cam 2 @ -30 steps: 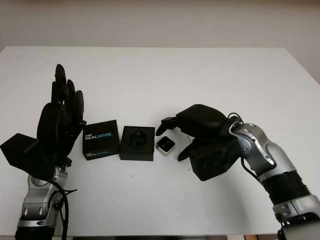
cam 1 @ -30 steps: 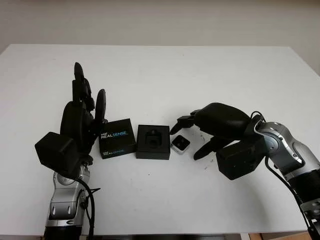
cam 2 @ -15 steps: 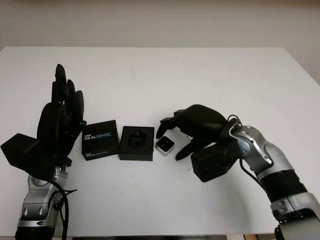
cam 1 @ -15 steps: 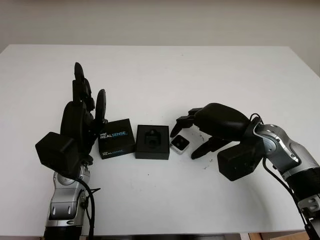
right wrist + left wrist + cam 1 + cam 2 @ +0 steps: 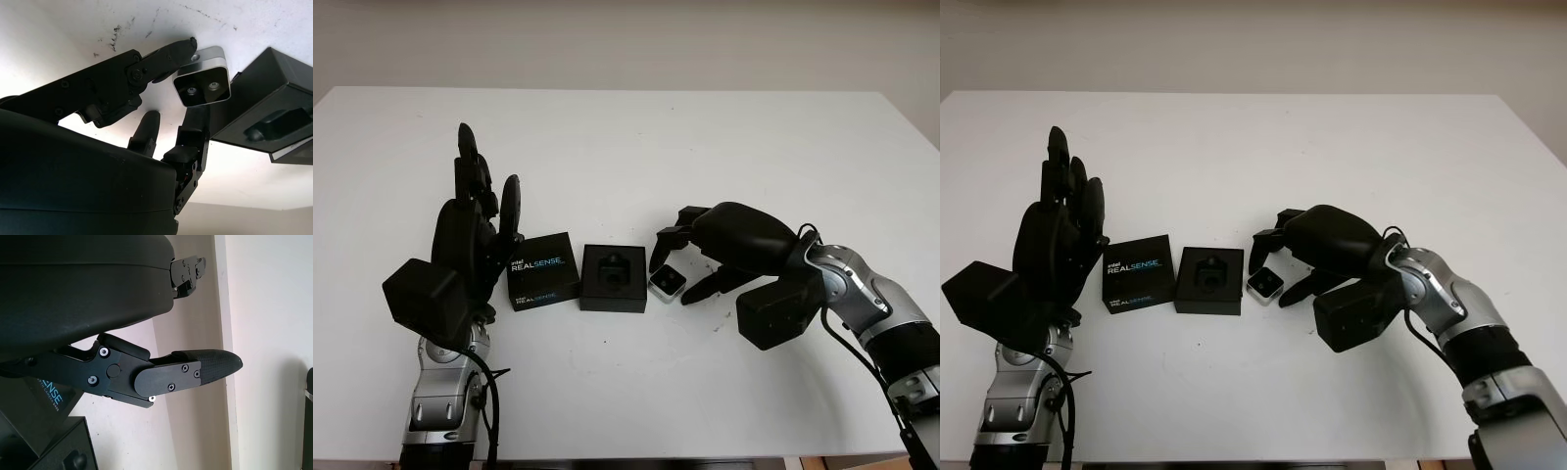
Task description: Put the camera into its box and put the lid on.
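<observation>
Two black three-finger hands are working over my white table (image 5: pixel 724 137). My right hand (image 5: pixel 705 257) is closing its fingers (image 5: pixel 161 56) around the small silver square camera (image 5: pixel 667 282), which is lying on the table just right of the open black box (image 5: pixel 613 279). The black printed lid (image 5: pixel 542 270) is lying left of the box. My left hand (image 5: pixel 475 230) is standing upright beside the lid, open.

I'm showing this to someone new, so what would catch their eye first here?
Probably the right hand closing its fingers around the small silver camera on the white table, just beside the open black box. Next, the left hand, open and raised upright beside the box's RealSense lid, which lies flat on the table.
</observation>
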Robot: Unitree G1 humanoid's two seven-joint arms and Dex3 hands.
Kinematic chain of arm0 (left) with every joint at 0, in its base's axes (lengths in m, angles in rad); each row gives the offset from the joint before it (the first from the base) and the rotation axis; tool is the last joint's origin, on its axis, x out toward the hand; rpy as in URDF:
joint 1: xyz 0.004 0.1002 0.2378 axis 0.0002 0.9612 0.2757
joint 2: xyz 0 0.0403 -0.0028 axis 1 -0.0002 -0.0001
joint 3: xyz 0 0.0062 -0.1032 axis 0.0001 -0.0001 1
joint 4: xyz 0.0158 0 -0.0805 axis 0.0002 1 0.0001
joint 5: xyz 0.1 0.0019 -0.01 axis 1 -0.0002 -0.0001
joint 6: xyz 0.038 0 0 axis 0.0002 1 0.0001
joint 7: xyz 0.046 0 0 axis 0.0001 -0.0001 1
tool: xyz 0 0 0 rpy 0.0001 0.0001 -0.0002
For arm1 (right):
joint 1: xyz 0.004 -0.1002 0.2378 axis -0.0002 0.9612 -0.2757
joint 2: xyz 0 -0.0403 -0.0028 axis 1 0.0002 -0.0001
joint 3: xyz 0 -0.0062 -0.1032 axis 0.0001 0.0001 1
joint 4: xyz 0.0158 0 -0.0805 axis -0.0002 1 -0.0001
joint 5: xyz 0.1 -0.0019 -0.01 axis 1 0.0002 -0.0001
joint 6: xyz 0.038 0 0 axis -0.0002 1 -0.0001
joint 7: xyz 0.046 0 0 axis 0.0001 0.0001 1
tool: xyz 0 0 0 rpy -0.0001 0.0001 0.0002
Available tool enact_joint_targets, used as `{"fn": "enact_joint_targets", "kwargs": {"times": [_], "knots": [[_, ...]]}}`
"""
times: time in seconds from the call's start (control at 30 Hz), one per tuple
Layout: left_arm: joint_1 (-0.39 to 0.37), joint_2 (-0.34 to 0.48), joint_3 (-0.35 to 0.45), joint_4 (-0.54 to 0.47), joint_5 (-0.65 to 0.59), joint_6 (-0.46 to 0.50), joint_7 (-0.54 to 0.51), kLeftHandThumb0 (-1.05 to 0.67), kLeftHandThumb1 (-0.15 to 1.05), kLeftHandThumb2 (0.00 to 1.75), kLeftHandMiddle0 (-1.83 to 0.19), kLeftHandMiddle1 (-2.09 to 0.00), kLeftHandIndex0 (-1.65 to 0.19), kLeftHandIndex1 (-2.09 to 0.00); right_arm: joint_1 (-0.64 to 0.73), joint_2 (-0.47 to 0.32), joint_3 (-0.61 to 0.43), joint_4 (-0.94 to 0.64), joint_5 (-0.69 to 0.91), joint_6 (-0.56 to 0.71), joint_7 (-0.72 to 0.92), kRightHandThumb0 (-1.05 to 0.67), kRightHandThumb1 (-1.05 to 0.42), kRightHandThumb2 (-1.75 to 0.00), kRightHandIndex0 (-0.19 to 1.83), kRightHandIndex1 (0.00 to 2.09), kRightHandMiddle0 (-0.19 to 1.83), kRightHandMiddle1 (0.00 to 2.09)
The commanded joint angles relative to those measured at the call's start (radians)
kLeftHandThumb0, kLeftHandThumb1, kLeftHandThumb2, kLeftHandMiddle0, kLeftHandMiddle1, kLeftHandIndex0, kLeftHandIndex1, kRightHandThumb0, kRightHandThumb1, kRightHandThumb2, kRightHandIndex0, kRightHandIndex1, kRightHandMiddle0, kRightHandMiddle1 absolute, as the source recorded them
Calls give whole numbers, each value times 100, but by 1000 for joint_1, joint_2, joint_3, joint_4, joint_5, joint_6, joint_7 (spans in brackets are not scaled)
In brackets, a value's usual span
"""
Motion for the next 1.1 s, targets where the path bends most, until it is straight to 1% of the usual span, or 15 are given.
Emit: {"fn": "enact_joint_targets", "kwargs": {"times": [0.0, 0.1, 0.33, 0.47, 0.5, 0.53, 0.6, 0.67, 0.73, 0.9, 1.07], "knots": [[7, -4, 1, -18, -3, -5, 2, -74, 105, 54, 19, 0, 19, 0, 8, 12, 18, 27, 2, -14, 3, -41, -84, -6, 38, 117, 50, 105], [6, -6, 1, -17, -2, -2, 6, -74, 105, 54, 19, 0, 19, 0, 9, 17, 18, 42, 20, -22, 12, -40, -85, -6, 38, 118, 50, 107], [6, -2, -4, -14, 15, -10, 10, -72, 105, 56, 19, 0, 19, 0, 17, 31, 13, 58, 63, -10, 46, -37, -88, -6, 38, 122, 54, 119], [7, -6, -5, -16, 20, -5, 16, -73, 105, 55, 19, 0, 19, 0, 29, 38, 7, 57, 96, 6, 74, -35, -90, -6, 34, 120, 51, 125], [7, -7, -6, -17, 24, -4, 20, -73, 105, 55, 19, 0, 19, 0, 34, 40, 5, 53, 104, 13, 80, -35, -90, -6, 32, 116, 50, 125], [8, -5, -7, -19, 24, 2, 20, -73, 105, 55, 19, 0, 19, 0, 39, 42, 4, 48, 106, 20, 80, -35, -91, -6, 33, 106, 49, 125], [10, -4, -9, -22, 25, 8, 20, -74, 105, 56, 19, 0, 19, 0, 46, 42, 4, 37, 104, 33, 81, -35, -91, -5, 35, 95, 49, 125], [11, -6, -8, -23, 23, 7, 21, -73, 105, 56, 19, 0, 19, 0, 56, 45, 2, 21, 102, 55, 87, -36, -92, -6, 35, 80, 49, 124], [13, -7, -8, -25, 17, 8, 18, -73, 105, 55, 19, 0, 19, 0, 66, 54, -4, 17, 115, 65, 86, -35, -92, -5, 37, 65, 48, 128], [12, -5, -5, -19, 9, 2, 14, -72, 105, 55, 19, 0, 19, 0, 84, 99, -36, 66, 192, 71, 82, -33, -93, -6, 32, 62, 40, 149], [14, 0, -5, -23, 10, 6, 13, -72, 105, 55, 19, 0, 19, 0, 88, 134, -69, 108, 269, 85, 102, -31, -94, -6, 24, 68, 36, 168]]}}
